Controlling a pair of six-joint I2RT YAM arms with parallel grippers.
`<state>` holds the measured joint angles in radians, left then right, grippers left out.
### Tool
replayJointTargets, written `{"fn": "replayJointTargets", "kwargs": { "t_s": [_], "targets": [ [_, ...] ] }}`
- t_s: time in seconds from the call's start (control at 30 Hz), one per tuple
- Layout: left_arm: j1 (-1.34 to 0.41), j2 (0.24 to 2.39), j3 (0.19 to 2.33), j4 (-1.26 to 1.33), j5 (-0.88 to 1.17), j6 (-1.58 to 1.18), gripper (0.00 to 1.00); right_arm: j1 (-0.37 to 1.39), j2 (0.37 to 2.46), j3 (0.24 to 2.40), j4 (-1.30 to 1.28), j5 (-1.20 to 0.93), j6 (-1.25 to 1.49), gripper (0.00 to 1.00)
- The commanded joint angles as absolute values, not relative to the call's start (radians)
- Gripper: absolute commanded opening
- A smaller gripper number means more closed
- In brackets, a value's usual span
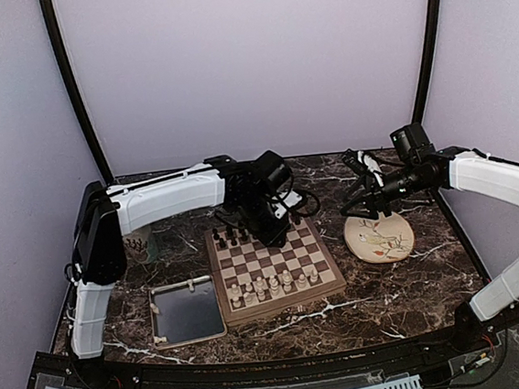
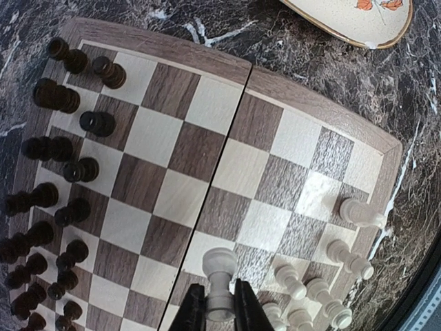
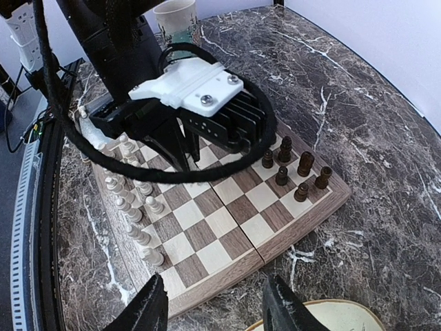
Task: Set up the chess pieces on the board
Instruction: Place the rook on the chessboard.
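The wooden chessboard (image 1: pixel 275 265) lies mid-table. Dark brown pieces (image 2: pixel 65 179) stand in rows on its far side, also seen in the right wrist view (image 3: pixel 293 169). Cream pieces (image 1: pixel 273 285) stand along its near side, also in the left wrist view (image 2: pixel 344 258) and the right wrist view (image 3: pixel 134 207). My left gripper (image 2: pixel 219 310) is shut on a cream pawn (image 2: pixel 219 279) and holds it above the board's cream half. It hangs over the board's middle. My right gripper (image 3: pixel 215 303) is open and empty, above the table just right of the board (image 1: pixel 357 205).
A round floral plate (image 1: pixel 379 238) lies right of the board. A grey metal tray (image 1: pixel 186 312) lies left of it. A mug (image 1: pixel 140 245) stands at the back left under the left arm. The left arm and its cable (image 3: pixel 172 103) hang over the board.
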<state>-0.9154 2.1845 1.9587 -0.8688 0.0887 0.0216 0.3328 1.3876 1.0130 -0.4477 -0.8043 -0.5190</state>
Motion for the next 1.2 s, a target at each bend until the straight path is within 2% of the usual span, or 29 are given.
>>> {"fn": "replayJointTargets", "kwargs": {
  "t_s": [0.0, 0.5, 0.77, 1.0, 1.17],
  "targets": [
    [-0.931, 2.233, 2.036, -0.882, 0.105, 0.043, 0.05, 0.330, 1.364, 1.019, -0.433, -0.794, -0.525, 0.47],
    [-0.975, 2.328, 2.092, -0.889, 0.085, 0.032, 0.11, 0.320, 1.332, 1.033, -0.442, -0.755, -0.529, 0.47],
    [-0.976, 2.324, 2.127, -0.894, 0.093, 0.017, 0.26, 0.319, 1.327, 1.058, -0.463, -0.751, -0.529, 0.48],
    [-0.968, 2.207, 2.117, -0.923, 0.024, 0.030, 0.30, 0.321, 1.334, 1.125, -0.524, -0.738, -0.555, 0.48],
    [-0.911, 2.015, 1.917, -0.852, -0.026, 0.036, 0.31, 0.360, 1.393, 1.206, -0.591, -0.644, -0.599, 0.47]
  ]
}}
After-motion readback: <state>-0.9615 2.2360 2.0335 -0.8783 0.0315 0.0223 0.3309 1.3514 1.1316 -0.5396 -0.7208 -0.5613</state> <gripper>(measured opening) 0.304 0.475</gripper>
